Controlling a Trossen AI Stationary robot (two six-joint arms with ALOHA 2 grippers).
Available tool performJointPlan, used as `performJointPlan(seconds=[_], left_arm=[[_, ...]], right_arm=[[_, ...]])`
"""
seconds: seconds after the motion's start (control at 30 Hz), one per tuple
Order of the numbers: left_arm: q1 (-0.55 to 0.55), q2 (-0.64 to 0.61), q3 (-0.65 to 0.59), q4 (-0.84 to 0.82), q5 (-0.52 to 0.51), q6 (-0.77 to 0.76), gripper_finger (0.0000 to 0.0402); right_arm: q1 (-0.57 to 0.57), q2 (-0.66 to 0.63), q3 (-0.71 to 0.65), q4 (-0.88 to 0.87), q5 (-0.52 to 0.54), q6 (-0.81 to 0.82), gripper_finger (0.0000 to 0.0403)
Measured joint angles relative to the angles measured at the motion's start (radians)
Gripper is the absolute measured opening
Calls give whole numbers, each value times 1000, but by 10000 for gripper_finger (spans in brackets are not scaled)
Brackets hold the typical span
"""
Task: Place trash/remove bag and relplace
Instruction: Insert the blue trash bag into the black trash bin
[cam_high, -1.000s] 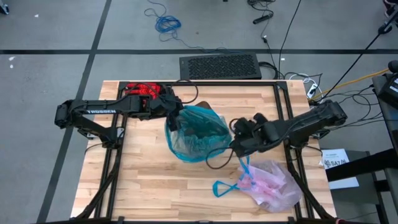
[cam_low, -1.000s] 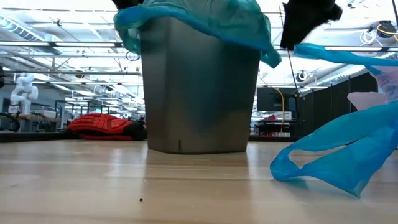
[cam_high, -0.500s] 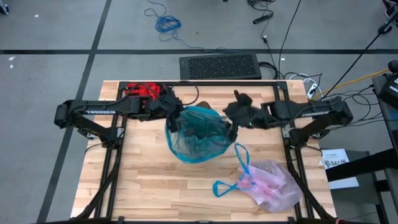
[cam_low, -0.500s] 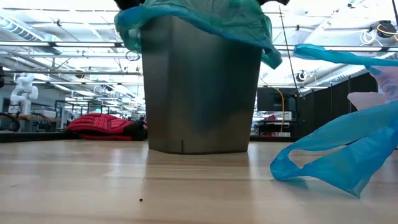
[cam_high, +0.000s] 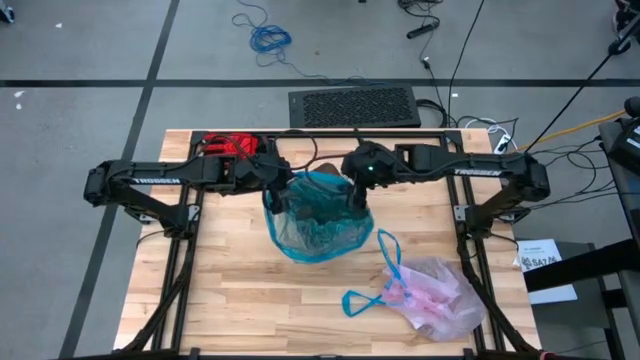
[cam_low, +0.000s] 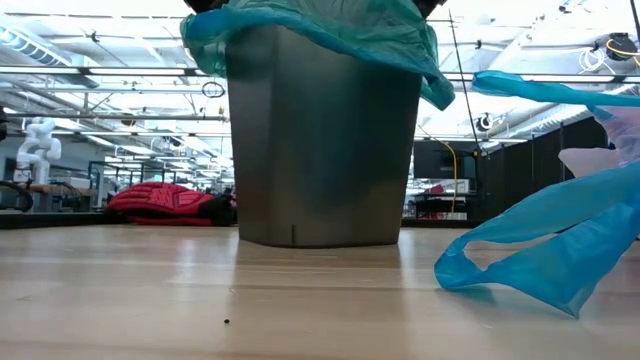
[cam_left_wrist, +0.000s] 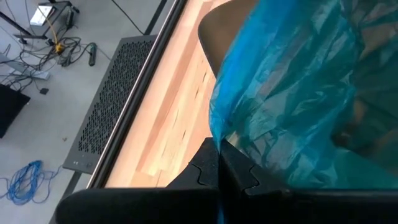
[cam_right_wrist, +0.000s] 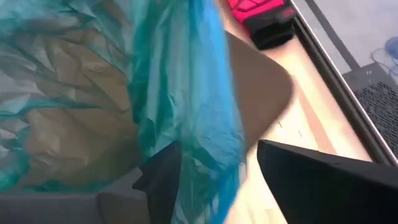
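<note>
A grey bin (cam_low: 320, 140) stands near the middle of the bench (cam_high: 230, 300), lined with a teal bag (cam_high: 318, 215) whose edge is folded out over the rim. The left hand (cam_high: 277, 180) is at the bin's left rim, its fingers (cam_left_wrist: 233, 171) together and clamped on the teal bag's edge. The right hand (cam_high: 362, 178) is at the far right part of the rim; its fingers (cam_right_wrist: 158, 177) stand apart, one on each side of the teal plastic hanging over the rim, and the plastic lies against one of them without being clamped.

The pink-white bag (cam_high: 440, 295) lies crumpled on the bench toward the near right corner, well apart from the bin, with its blue drawstring loops (cam_high: 375, 290) stretched out on the wood toward the bin. In the low view a blue loop (cam_low: 530, 250) fills the right side beside the bin.

A red glove (cam_high: 230, 146) lies at the bench's far edge, behind the left arm. The trash cannot be made out.
</note>
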Motion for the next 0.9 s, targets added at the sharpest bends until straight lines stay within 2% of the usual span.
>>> performJointPlan(seconds=[0.1,0.17,0.27,0.33,0.73,0.9], left_arm=[[1,0,0,-1,0,1,0],[0,0,0,-2,0,1,0],[0,0,0,-2,0,0,0],[0,0,0,-3,0,0,0],[-19,0,1,-2,24,0,0],[-34,0,1,-2,26,0,0]], right_arm=[[0,10,0,22,-1,-14,173],[-5,12,0,47,3,-26,130],[-9,10,0,92,4,-45,42],[-14,9,0,104,3,-63,13],[-132,28,0,104,1,-60,2],[-140,28,-25,104,-3,-52,1]])
